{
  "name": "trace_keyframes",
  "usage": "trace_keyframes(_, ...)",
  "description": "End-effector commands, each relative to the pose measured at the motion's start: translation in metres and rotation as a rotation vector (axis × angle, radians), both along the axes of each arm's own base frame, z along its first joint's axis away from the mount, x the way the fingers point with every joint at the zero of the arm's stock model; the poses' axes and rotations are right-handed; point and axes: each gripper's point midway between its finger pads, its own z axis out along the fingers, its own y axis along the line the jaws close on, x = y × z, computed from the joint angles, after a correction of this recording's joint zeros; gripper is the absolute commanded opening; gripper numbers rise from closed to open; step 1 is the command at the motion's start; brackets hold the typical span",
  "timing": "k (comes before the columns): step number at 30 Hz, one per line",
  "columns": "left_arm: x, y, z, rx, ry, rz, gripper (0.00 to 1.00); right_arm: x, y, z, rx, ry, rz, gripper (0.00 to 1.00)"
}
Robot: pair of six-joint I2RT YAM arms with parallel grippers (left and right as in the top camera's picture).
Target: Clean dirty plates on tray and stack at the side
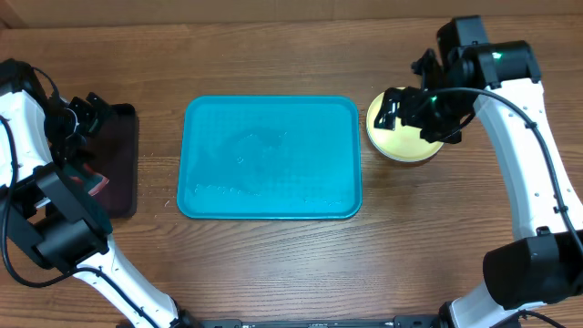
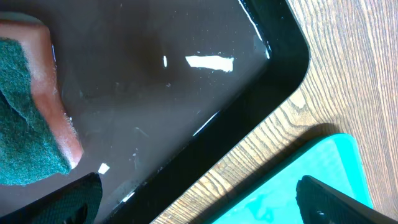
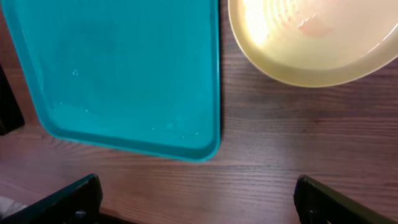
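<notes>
Right of the tray [image 1: 271, 157], just beside its edge, sit the plates [image 1: 384, 137], yellow on top; looks like a stack, can't tell how many. Right gripper [image 3: 199, 202] hangs above them, jaws spread wide, gripping nothing. Left gripper [image 2: 199, 199] is over the black tray [image 2: 186, 112] near the sponge [image 2: 25, 124], jaws likewise wide and holding nothing.

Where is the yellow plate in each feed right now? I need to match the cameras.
Overhead: the yellow plate sits just right of the turquoise tray, off it.
Left wrist: not in view; only the black tray and a turquoise tray corner show.
Right wrist: top right, cut by the upper edge.
Shared landmark: the turquoise tray, seen in all three views.
</notes>
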Motion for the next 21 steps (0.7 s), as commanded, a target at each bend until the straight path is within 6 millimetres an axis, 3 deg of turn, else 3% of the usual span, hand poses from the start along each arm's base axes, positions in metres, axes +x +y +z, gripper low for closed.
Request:
trace_keyframes(1,0.0054,0.0009,0.0097,0.016,-0.03,-0.018,1.0,-0.0037,0.0013,0.0084,-0.006,-0.026,0.014,1.0)
trace_keyframes(21,0.0054,0.0009,0.0097,0.016,-0.03,-0.018,1.0,-0.0026,-0.0019,0.0061,-0.026,-0.027,0.011,1.0)
